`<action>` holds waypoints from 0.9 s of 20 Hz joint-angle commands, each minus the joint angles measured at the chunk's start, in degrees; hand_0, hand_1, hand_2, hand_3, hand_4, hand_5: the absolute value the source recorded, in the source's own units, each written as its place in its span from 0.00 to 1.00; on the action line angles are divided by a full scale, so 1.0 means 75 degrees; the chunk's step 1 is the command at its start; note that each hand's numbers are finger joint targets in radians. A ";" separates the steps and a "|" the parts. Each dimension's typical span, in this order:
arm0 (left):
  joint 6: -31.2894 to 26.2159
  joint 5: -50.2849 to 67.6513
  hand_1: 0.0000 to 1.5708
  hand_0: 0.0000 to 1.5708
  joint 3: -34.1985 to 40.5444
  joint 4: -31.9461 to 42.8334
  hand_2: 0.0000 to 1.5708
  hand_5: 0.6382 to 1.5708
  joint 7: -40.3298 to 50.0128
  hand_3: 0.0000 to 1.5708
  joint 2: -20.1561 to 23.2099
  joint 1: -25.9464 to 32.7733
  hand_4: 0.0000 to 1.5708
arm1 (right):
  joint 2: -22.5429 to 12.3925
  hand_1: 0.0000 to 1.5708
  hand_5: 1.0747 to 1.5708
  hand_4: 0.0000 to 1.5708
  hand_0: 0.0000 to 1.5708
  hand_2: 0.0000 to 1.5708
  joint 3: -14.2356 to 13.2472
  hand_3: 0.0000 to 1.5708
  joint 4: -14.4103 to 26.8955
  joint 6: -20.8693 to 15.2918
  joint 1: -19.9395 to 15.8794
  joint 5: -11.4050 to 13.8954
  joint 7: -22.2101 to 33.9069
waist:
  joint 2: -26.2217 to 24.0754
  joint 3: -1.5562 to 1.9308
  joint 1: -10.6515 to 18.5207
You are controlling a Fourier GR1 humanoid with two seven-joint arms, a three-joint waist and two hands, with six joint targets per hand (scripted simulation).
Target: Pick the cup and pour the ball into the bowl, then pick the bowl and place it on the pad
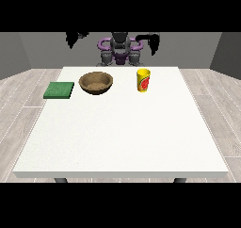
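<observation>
One brown wooden bowl, one green square pad at its nine o'clock. One upright yellow cup with a red patch stands at its three o'clock. Both black hands are raised; finger state I cannot tell.

Colours on and around the white table

The table is white with dark legs. On it, the bowl is brown, like wood, and darker inside. Left of the bowl, the pad is green. Right of the bowl, the cup is yellow with a red and green picture on its side. Behind the bowl, the robot is grey, black and purple. Its two hands are black. The floor has pale grey wood stripes, and the wall is grey.
</observation>
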 commanded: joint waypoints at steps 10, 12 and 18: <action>-0.0455 -0.0104 0.00 0.00 0.0659 0.3563 0.00 0.87 -0.3472 0.00 -0.0008 -0.0053 0.00 | -0.0784 0.00 0.98 0.42 0.00 0.00 -0.1191 0.00 0.0968 0.1230 -0.0112 -0.1005 -0.1140 | 0.0652 -0.0001 -0.0343; -0.0574 0.0000 0.00 0.00 0.0853 0.4126 0.00 0.86 -0.3093 0.00 0.0183 -0.0698 0.00 | -0.0714 0.00 0.98 0.42 0.00 0.00 -0.1293 0.00 0.1795 0.1223 -0.0142 -0.0825 -0.1532 | 0.0352 0.0001 -0.0104; -0.0696 0.0085 0.00 0.00 0.1101 0.5691 0.00 0.85 -0.3919 0.00 0.0116 -0.1345 0.13 | -0.0960 0.00 0.98 0.43 0.00 0.00 -0.1438 0.00 0.2331 0.1397 -0.0513 -0.0851 -0.1580 | 0.0433 0.0000 -0.0136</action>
